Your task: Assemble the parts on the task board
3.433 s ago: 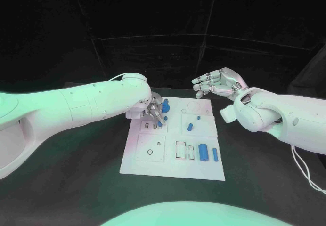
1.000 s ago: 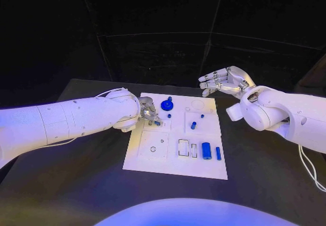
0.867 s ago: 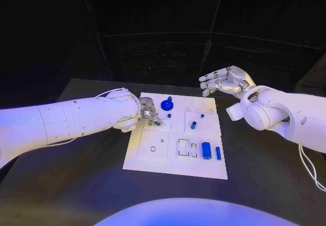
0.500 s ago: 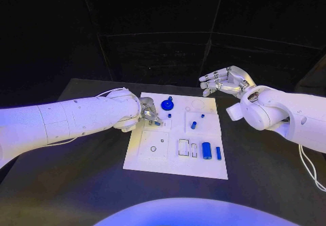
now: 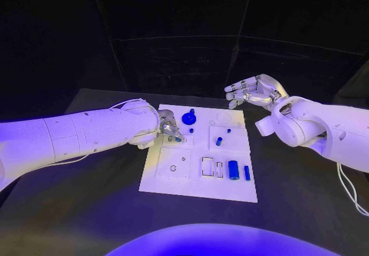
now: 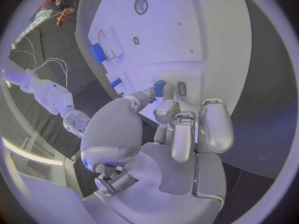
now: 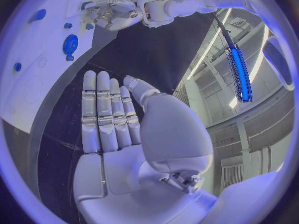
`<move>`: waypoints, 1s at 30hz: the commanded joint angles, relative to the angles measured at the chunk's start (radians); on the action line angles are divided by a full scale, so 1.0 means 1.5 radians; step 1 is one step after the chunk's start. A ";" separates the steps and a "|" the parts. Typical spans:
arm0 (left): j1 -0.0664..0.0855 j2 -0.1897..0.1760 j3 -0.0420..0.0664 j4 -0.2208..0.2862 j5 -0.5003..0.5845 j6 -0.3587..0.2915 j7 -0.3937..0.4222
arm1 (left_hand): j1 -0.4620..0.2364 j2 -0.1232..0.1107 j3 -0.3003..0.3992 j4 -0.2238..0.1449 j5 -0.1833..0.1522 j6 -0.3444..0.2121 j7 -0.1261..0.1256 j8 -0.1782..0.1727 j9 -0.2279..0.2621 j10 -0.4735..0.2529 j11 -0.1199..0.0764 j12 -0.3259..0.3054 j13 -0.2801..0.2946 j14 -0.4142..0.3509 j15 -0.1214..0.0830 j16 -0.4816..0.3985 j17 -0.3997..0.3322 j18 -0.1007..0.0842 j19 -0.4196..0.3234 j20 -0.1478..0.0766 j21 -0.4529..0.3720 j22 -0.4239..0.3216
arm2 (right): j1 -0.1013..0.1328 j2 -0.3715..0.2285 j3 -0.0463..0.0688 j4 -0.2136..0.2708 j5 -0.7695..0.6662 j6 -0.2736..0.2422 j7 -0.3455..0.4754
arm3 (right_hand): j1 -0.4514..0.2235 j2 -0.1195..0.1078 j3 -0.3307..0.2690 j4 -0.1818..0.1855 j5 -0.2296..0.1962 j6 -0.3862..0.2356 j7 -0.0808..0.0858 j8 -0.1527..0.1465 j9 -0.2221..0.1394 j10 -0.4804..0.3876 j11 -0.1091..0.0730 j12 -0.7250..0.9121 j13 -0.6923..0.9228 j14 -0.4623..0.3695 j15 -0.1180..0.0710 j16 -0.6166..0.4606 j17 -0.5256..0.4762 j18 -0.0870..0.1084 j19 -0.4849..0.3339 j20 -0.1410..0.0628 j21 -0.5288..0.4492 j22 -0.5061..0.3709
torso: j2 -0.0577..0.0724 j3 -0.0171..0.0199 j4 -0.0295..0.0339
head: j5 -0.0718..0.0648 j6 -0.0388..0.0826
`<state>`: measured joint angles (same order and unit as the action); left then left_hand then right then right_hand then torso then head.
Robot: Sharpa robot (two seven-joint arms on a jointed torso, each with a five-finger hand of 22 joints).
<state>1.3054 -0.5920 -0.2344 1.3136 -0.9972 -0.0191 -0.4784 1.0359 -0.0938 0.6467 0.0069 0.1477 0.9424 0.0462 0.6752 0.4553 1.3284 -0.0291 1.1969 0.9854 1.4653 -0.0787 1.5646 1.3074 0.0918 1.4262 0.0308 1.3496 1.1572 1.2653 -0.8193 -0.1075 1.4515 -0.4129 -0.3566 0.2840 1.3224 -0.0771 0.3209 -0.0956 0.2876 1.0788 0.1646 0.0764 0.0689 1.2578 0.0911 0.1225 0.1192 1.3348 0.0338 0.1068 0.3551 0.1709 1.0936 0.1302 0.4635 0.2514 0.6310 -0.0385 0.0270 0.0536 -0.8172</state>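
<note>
The task board (image 5: 181, 181) lies mid-frame on the desk (image 5: 307, 202). The left hand (image 5: 170, 129) sits over the board's upper left edge. The right hand (image 5: 254, 90) hangs beyond its upper right corner, apart from it.

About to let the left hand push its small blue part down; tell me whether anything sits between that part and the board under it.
Nothing visible does. The left hand pinches the small blue part right at the white task board, beside a small dark slot. The blue round gear-like piece stands apart, farther back.
</note>
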 commanded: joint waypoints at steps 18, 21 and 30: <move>0.000 0.023 -0.002 -0.027 0.019 0.045 -0.018 | -0.046 0.005 0.041 -0.027 0.000 0.010 -0.012 0.000 -0.004 0.015 -0.009 0.017 0.020 0.070 -0.012 0.004 0.176 -0.009 0.005 -0.010 0.003 0.005 | 0.001 0.002 0.001 0.001 -0.002 0.005 0.002 | -0.003 0.000 -0.003 -0.001 0.003 0.002 0.003 -0.004 0.000 0.003 0.001 -0.004 -0.001 0.006 -0.001 -0.002 -0.002 0.008 0.007 0.000 -0.004 -0.002 | 0.000 0.0004 0.0001 | -0.003 -0.003; 0.000 0.026 -0.002 -0.029 0.020 0.046 -0.018 | -0.048 0.006 0.039 -0.025 0.000 0.012 -0.013 0.000 -0.004 0.016 -0.009 0.019 0.022 0.070 -0.012 0.004 0.176 -0.010 0.006 -0.010 0.004 0.006 | 0.001 0.002 0.001 0.001 -0.002 0.006 0.002 | -0.003 0.000 -0.003 -0.001 0.003 0.002 0.003 -0.004 0.000 0.003 0.001 -0.004 -0.001 0.006 -0.001 -0.002 -0.002 0.008 0.007 0.000 -0.004 -0.002 | 0.000 0.0004 0.0002 | -0.004 -0.003; 0.000 0.030 -0.002 -0.034 0.021 0.049 -0.019 | -0.054 0.006 0.033 -0.021 -0.001 0.017 -0.014 0.001 -0.005 0.020 -0.010 0.024 0.029 0.070 -0.013 0.004 0.176 -0.011 0.008 -0.011 0.007 0.012 | 0.001 0.002 0.001 0.001 -0.002 0.007 0.002 | -0.005 0.000 -0.004 -0.001 0.004 0.002 0.003 -0.004 0.000 0.003 0.001 -0.004 -0.002 0.006 -0.001 -0.003 -0.003 0.007 0.007 0.000 -0.005 -0.002 | 0.000 0.0003 0.0001 | -0.006 -0.004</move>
<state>1.3087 -0.5499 -0.2348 1.2608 -0.9768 0.0237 -0.5021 0.9578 -0.0917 0.6968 -0.0286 0.1430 0.9598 0.0247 0.6795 0.4496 1.3518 -0.0446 1.2285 1.0272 1.4634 -0.0912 1.5646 1.3074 0.0919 1.4373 0.0198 1.3533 1.1731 1.2653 -0.8166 -0.1075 1.4513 -0.4139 -0.3547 0.2820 1.3224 -0.0771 0.3209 -0.0956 0.2876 1.0787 0.1646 0.0764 0.0689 1.2577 0.0911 0.1226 0.1170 1.3348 0.0339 0.1068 0.3523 0.1708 1.1012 0.1304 0.4597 0.2491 0.6310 -0.0379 0.0270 0.0455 -0.8223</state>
